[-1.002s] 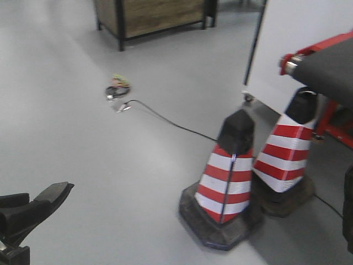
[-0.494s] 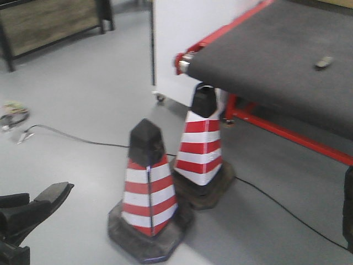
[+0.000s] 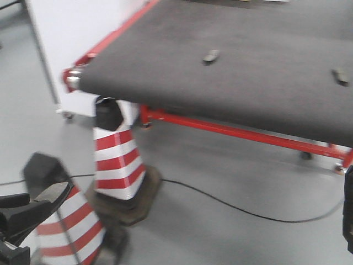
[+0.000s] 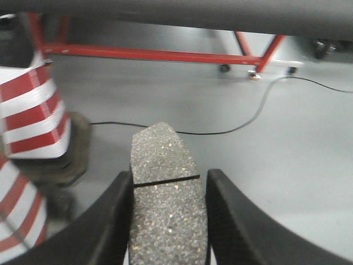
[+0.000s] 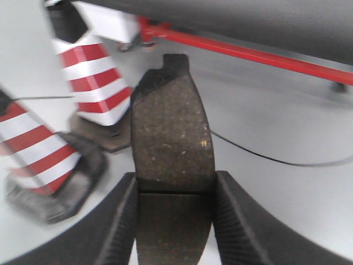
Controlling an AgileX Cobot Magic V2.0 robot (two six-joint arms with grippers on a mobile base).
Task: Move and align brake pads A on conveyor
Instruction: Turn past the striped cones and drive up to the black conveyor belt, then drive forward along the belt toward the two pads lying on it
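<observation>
I am gripping a brake pad in each hand — my left hand (image 4: 165, 221) is pinching a speckled grey pad (image 4: 165, 193) between its two dark fingers, groove running across it, and my right hand (image 5: 174, 221) is pinching a darker brown pad (image 5: 172, 143) the same way, its notched end pointing away from me. Both are hanging over the grey floor (image 3: 231, 176), short of the conveyor (image 3: 248, 72). Two more pads are lying on the belt: one (image 3: 210, 56) toward the roller end, one (image 3: 341, 76) at the far right edge of the view, well apart. Two striped cones (image 3: 117, 160) are standing by the roller-end corner — a black cable (image 3: 242, 208) is trailing across the floor.
</observation>
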